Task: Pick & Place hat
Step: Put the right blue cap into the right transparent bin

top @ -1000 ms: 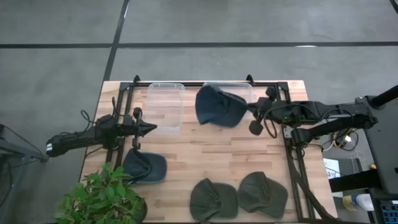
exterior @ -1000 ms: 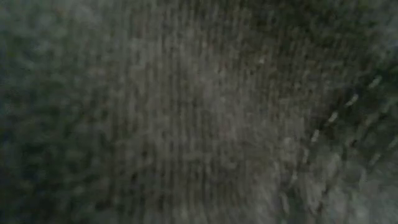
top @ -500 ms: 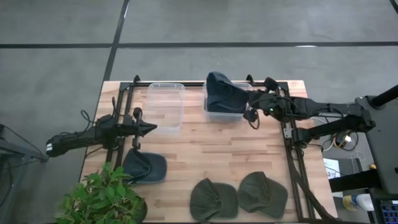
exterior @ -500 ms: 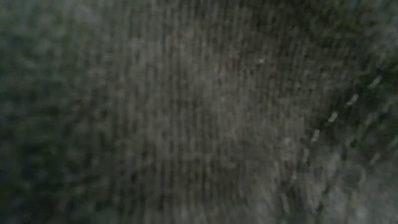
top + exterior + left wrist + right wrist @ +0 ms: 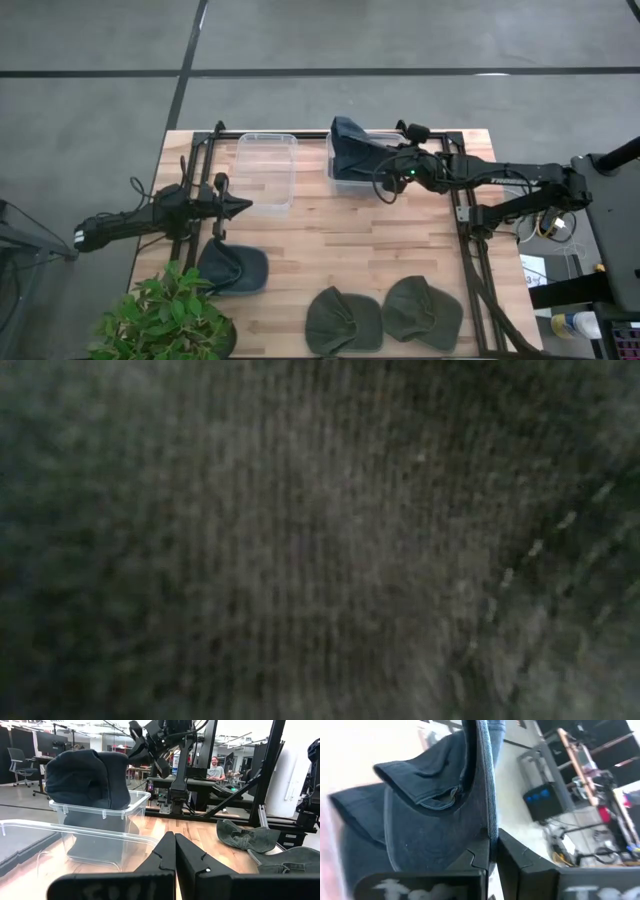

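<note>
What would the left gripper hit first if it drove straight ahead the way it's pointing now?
Probably the right arm's stand. The left gripper, shut, points toward it in the high view; its wrist view shows that stand ahead, past open table. Height is unclear, so it might pass over it.

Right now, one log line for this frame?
right gripper: shut on hat, over right bin | left gripper: shut, idle | three hats on table

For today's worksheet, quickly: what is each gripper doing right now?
Left gripper: shut, holding nothing, beside the empty bin.
Right gripper: shut on the dark blue hat, over the right bin.
</note>
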Controlling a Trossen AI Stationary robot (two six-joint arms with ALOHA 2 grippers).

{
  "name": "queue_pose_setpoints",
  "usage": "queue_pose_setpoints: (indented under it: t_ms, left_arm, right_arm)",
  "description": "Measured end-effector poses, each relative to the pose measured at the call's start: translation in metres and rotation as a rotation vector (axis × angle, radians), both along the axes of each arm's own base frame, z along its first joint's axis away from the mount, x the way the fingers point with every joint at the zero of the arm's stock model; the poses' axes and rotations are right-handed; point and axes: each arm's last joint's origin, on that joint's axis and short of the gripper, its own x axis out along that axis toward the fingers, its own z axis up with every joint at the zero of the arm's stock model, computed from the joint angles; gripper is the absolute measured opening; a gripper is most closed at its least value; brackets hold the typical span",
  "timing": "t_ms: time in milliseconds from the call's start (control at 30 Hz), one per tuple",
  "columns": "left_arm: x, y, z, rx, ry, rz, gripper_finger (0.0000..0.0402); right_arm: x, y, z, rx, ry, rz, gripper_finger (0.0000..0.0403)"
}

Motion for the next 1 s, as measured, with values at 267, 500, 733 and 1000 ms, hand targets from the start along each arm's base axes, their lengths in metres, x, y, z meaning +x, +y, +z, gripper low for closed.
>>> queue_pose_setpoints:
  t_ms: [267, 500, 733, 1000]
  left_arm:
    - [0.0, 0.0, 0.0, 0.0, 0.001, 0.0, 0.0]
    - [0.0, 0.0, 0.0, 0.0, 0.001, 0.0, 0.0]
    - [0.0, 0.0, 0.0, 0.0, 0.001, 0.0, 0.0]
    - [0.0, 0.0, 0.0, 0.0, 0.001, 0.0, 0.0]
  right_arm:
    - [0.009, -0.004, -0.012, 0.059, 0.033, 0.011, 0.0013]
    - [0.014, -0.007, -0.028, 0.111, 0.086, -0.033, 0.0013]
    - [0.021, -0.009, -0.045, 0.14, 0.164, -0.057, 0.0013]
    - [0.027, -0.01, -0.055, 0.151, 0.194, -0.073, 0.0013]
